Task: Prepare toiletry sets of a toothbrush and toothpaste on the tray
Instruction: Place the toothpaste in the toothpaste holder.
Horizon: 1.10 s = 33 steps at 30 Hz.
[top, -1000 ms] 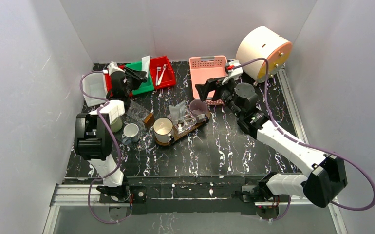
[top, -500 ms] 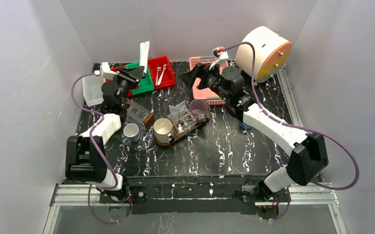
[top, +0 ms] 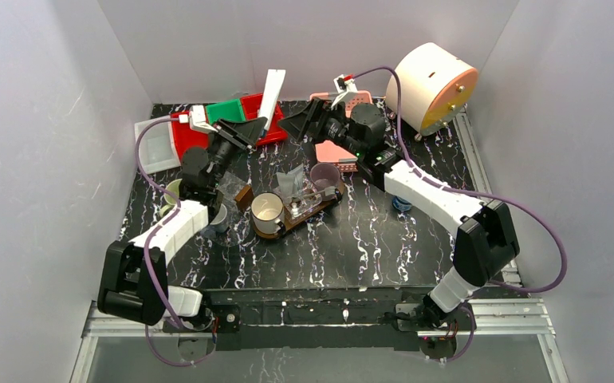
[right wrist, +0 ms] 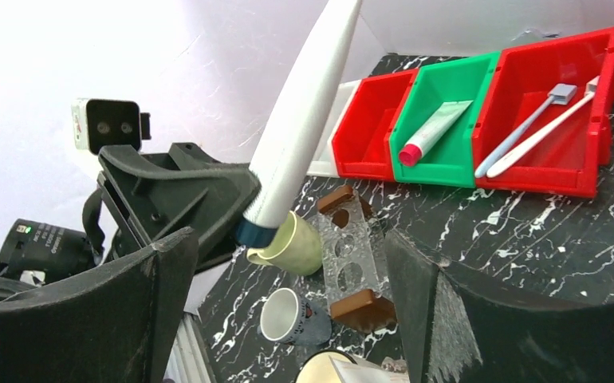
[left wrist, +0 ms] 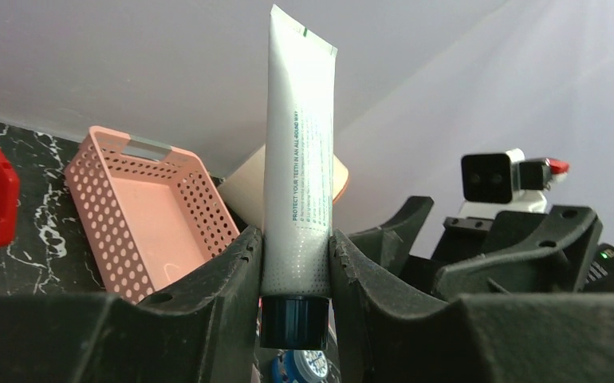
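Your black speckled tabletop (top: 368, 247) fills the middle of the white box. At the back right corner sits a big round white drum (top: 427, 80) with an orange face. Next to it is the pink basket (left wrist: 156, 231), and your right arm reaches over part of it.

At the back left is a row of bins: a red bin (right wrist: 599, 64), a green bin (right wrist: 447, 80) and one more red one. The tray (top: 304, 214), a dark brown board, lies at a slant in the middle of the tabletop. A cream mug (top: 267, 211) stands on its near end. A purple mug (top: 324, 175) and a crumpled clear bag (top: 292, 182) are at its far end, but you cannot tell if they stand on the board or just behind it.

Your left jaws are up in the air over the back of the tabletop. They squeeze a white toothpaste tube (left wrist: 298, 159) just above its dark cap, and the tube points straight up. Your right jaws are spread wide and hold nothing. They face the tube from close by but do not touch it.

By your left forearm stand a pale green mug (right wrist: 296, 247) and a small white mug (right wrist: 278, 315). Two white toothbrushes (right wrist: 543, 132) lie in the red bin. A small tube with a pink cap (right wrist: 431, 132) lies in the green bin.
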Available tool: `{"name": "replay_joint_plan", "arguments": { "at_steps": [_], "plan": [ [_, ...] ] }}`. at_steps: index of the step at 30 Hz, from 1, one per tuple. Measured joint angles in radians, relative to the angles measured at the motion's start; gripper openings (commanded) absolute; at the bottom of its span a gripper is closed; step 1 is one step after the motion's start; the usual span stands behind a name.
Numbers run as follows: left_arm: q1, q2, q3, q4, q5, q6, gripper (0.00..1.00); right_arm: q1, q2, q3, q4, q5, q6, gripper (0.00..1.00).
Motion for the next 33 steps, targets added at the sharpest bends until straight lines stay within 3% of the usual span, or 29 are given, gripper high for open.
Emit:
{"name": "replay_joint_plan", "arguments": {
  "at_steps": [12,18,24,27,33],
  "plan": [
    [-0.082,-0.013,-0.045,0.071,0.001,0.018,0.00,0.000,0.057,0.031,0.112,-0.035,0.097,0.81],
    [-0.112,-0.037,-0.052,0.110,0.012,0.035,0.00,0.000,0.093,0.048,0.151,-0.064,0.123,0.65],
    [-0.123,-0.037,-0.059,0.130,0.024,0.051,0.00,0.000,0.097,0.048,0.182,-0.090,0.132,0.40],
    [-0.123,-0.045,-0.067,0.137,0.029,0.066,0.09,0.000,0.097,0.048,0.189,-0.102,0.133,0.31],
    [-0.123,-0.080,-0.102,0.143,0.029,0.109,0.37,0.007,0.093,0.046,0.191,-0.130,0.112,0.26]
  ]
}}
